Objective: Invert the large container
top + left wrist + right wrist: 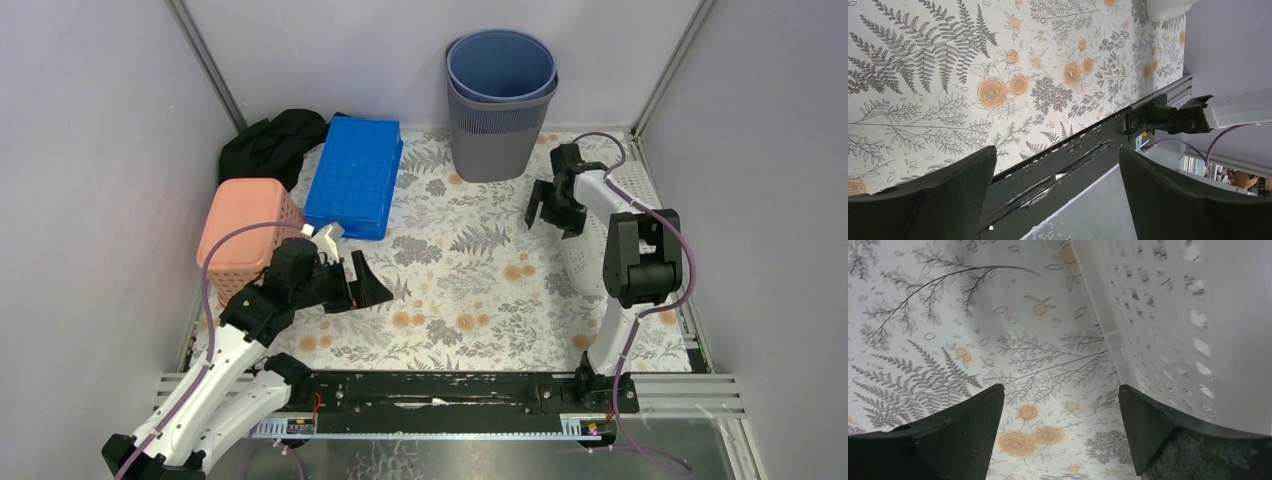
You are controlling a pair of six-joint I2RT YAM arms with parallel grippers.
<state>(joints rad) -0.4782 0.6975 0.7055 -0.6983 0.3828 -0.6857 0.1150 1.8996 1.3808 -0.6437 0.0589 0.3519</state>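
Note:
A white perforated container (pixel 578 265) lies along the right edge of the table, partly hidden under my right arm. In the right wrist view its holed wall (pixel 1173 315) fills the right side, touching or just beside my right finger. My right gripper (pixel 555 210) (pixel 1060 390) is open and empty, low over the floral cloth at the container's left side. My left gripper (pixel 365 285) (pixel 1058 150) is open and empty, above the cloth at the near left, pointing right toward the table's front rail.
A blue crate (pixel 352 177) lies at the back left. A pink basket (pixel 245 225) sits left of it, beside my left arm. Black cloth (pixel 270 145) is heaped in the back left corner. Stacked grey and blue bins (pixel 500 105) stand upright at the back centre.

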